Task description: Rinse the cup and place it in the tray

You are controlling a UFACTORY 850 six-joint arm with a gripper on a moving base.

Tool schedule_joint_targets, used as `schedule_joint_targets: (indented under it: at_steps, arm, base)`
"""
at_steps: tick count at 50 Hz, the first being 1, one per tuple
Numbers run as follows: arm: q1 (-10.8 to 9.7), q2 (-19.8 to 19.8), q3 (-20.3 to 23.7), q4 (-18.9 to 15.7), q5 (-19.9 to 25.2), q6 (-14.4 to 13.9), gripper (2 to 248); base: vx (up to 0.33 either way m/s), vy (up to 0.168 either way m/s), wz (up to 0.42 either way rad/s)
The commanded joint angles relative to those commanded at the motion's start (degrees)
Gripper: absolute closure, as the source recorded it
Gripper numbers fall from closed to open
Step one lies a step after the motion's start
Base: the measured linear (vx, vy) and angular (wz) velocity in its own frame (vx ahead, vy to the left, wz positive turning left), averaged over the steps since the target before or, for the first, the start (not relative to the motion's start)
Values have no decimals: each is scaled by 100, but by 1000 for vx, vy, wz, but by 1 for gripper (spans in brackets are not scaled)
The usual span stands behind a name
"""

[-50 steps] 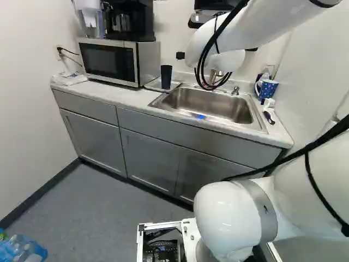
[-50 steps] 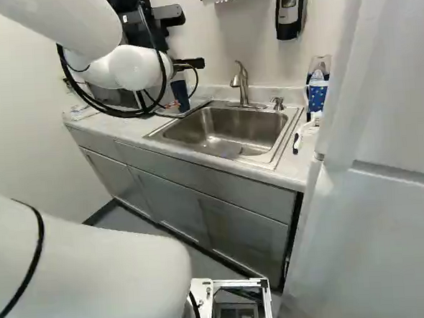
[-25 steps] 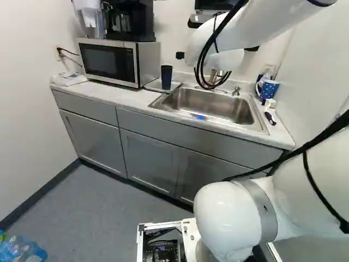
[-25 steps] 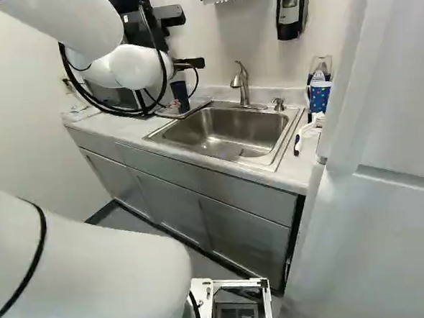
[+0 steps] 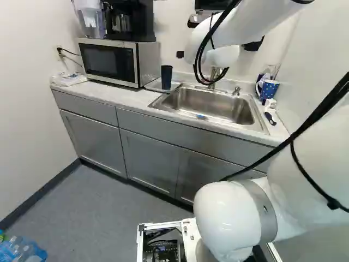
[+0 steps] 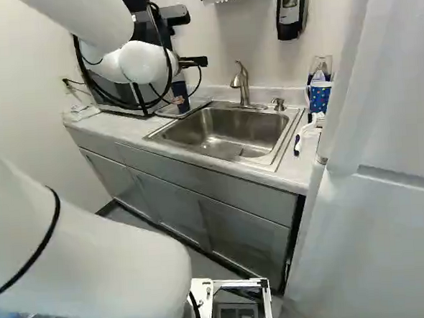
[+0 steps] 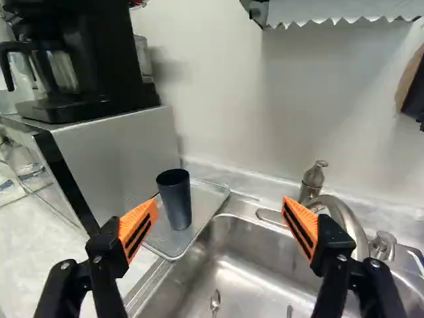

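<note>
- Charcoal cup (image 5: 166, 77) in left base view: upright on tray (image 5: 154, 87), beside microwave (image 5: 109, 60).
- Right base view: gripper (image 6: 194, 61) partly hidden; mug (image 6: 318, 97) near sink's (image 6: 228, 133) back right corner.
- Wrist view: fingers (image 7: 138, 227) wide apart, faucet (image 7: 341, 215) beyond one.

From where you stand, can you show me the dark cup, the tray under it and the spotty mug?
Dark tumbler (image 7: 177, 209): wrist view, on its side below the rim.
Tray (image 7: 204, 199): wrist view, on its bare flat part.
Polka-dot mug (image 5: 269, 90): left base view, on its spotted side.
</note>
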Motion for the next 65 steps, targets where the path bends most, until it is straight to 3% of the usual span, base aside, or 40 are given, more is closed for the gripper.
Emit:
schedule_joint_targets:
  at_steps: [30, 65]
  arm:
    - [-332, -827, -760, 41, -47, 0, 3]
    - [-726, -1743, -1672, 181, -564, 0, 3]
  base:
    - [0, 0, 0]
    - [0, 0, 0]
